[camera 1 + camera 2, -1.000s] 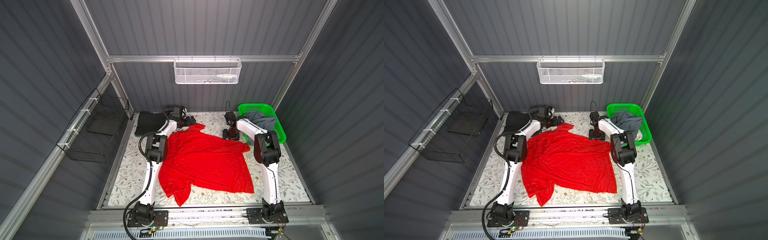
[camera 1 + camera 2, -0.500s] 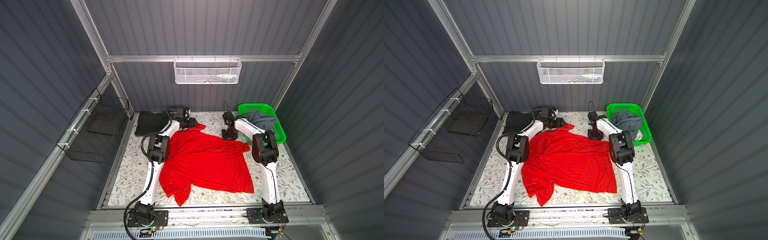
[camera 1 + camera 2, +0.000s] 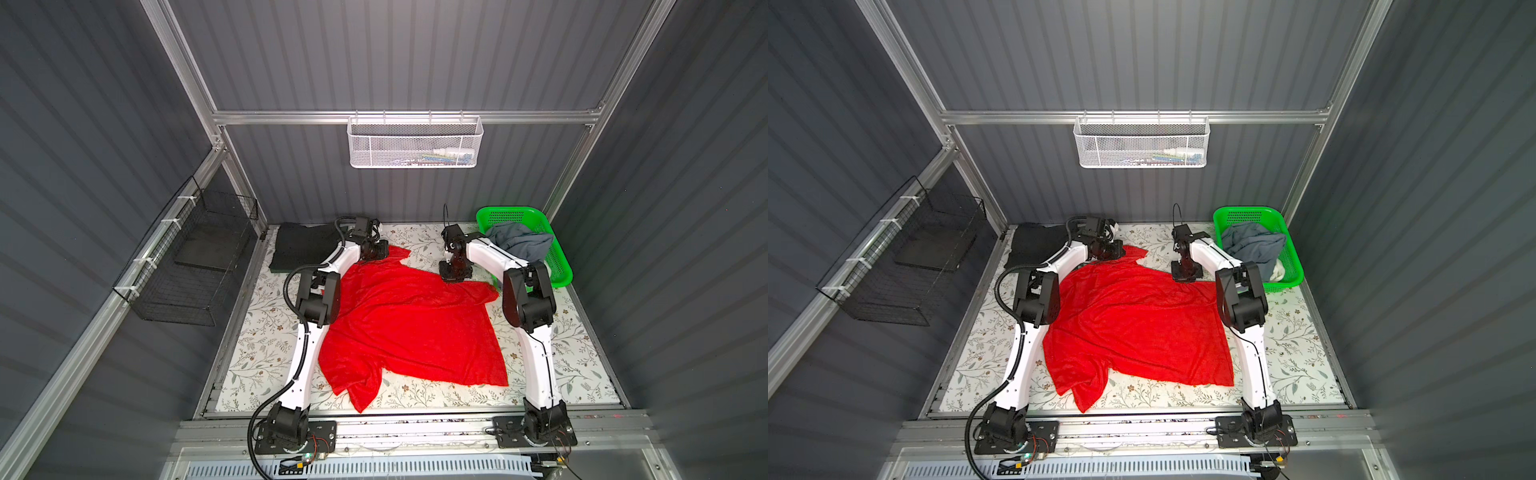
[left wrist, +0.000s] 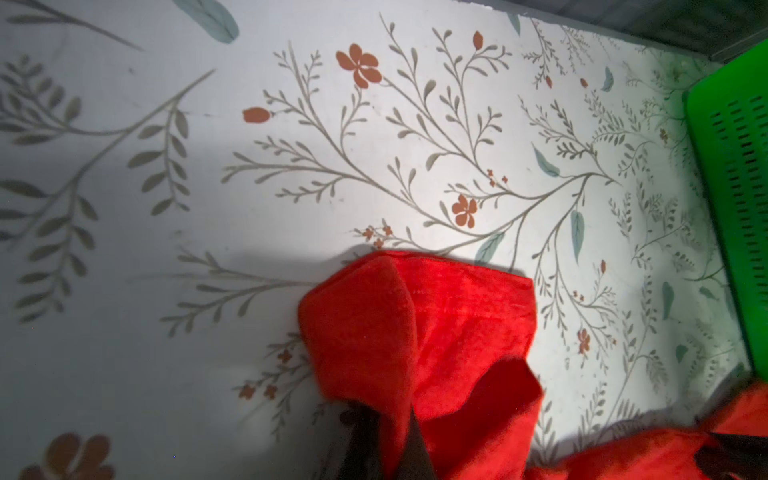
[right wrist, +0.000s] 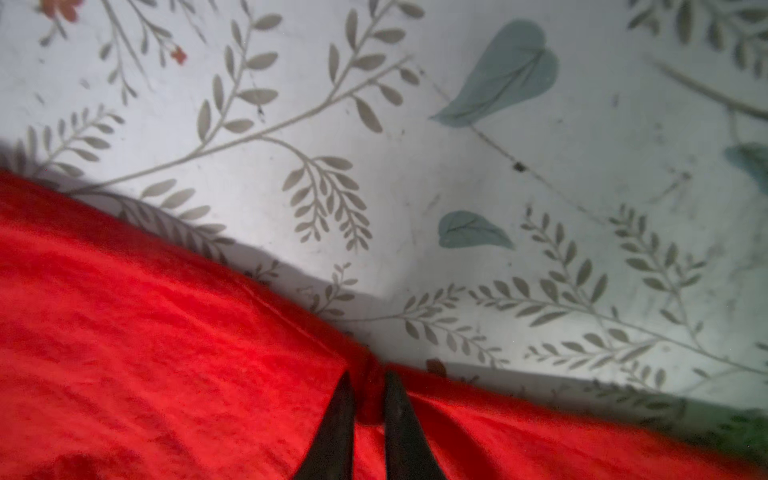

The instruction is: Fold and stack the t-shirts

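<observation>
While the red t-shirt (image 3: pixel 407 320) lies spread across the middle of the counter (image 3: pixel 266 340), I hold it at two points along its far edge. My left gripper (image 4: pixel 388 444) is closed on a bunched flap of red cloth at the 11 o'clock corner of the garment. The left wrist view shows the fabric pinched between the dark fingers. My right gripper (image 5: pixel 369 386) is closed on a small ridge of the same cloth partway along the far edge, fingers nearly together with the fold caught between them.

Status of work:
- Done: the dark folded t-shirts (image 3: pixel 301 249) lie flat at 10 o'clock on the counter, just beside my left arm. I cannot tell how many are in that stack.
- In hand: the red t-shirt is unfolded, with a rumpled corner at 7 o'clock. I judge that its first fold is not yet made.
- Left: the grey-blue t-shirt (image 3: pixel 519 245) sits crumpled in the green basket (image 3: pixel 559 266) at 2 o'clock.

I judge the task to be about midway at best.
</observation>
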`<state>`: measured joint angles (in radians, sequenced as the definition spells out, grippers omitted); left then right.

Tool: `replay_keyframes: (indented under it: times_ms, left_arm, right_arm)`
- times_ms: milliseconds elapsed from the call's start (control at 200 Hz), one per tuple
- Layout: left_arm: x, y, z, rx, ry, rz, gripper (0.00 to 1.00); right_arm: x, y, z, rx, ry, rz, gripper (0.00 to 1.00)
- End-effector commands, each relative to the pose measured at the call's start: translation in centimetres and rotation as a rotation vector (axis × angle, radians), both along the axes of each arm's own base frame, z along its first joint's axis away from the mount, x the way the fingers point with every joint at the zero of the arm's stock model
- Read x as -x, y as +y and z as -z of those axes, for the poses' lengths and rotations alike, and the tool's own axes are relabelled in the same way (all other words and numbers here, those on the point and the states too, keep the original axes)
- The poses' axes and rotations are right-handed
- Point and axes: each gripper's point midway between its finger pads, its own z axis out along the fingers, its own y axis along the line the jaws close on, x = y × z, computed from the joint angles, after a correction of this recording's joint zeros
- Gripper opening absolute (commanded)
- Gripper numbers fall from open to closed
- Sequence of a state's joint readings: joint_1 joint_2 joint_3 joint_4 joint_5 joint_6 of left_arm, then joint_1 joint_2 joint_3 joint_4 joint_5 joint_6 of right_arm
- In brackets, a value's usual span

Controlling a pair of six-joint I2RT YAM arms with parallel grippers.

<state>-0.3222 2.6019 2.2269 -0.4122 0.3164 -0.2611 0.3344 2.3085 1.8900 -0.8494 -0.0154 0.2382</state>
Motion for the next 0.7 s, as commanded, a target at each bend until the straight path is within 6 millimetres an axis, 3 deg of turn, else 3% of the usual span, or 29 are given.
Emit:
replay_keyframes:
  times_ms: [0, 120, 325, 505, 695]
  left_arm:
    - [-0.1, 0.4, -0.2, -0.050, -0.002, -0.020, 0.00]
    - [-0.7, 1.2, -1.8, -0.071, -0.041, -0.042, 0.00]
    - [-1.3, 2.6, -4.7, -0.076, -0.104, -0.077, 0.00]
    - [-1.2, 3.3, -6.2, -0.046, -0.117, -0.091, 0.00]
    - [-1.1, 4.1, -7.2, -0.069, -0.144, -0.115, 0.00]
  right_arm:
    - [-1.1, 0.7, -1.4, -0.027, -0.046, -0.026, 0.08]
    - [-1.9, 0.9, -1.6, -0.026, -0.066, -0.026, 0.00]
    - [-3.3, 1.1, -2.8, -0.024, -0.107, -0.020, 0.00]
    - [-4.5, 1.1, -4.6, 0.002, -0.162, -0.033, 0.00]
    - [-6.4, 1.3, -5.1, 0.055, -0.214, -0.050, 0.00]
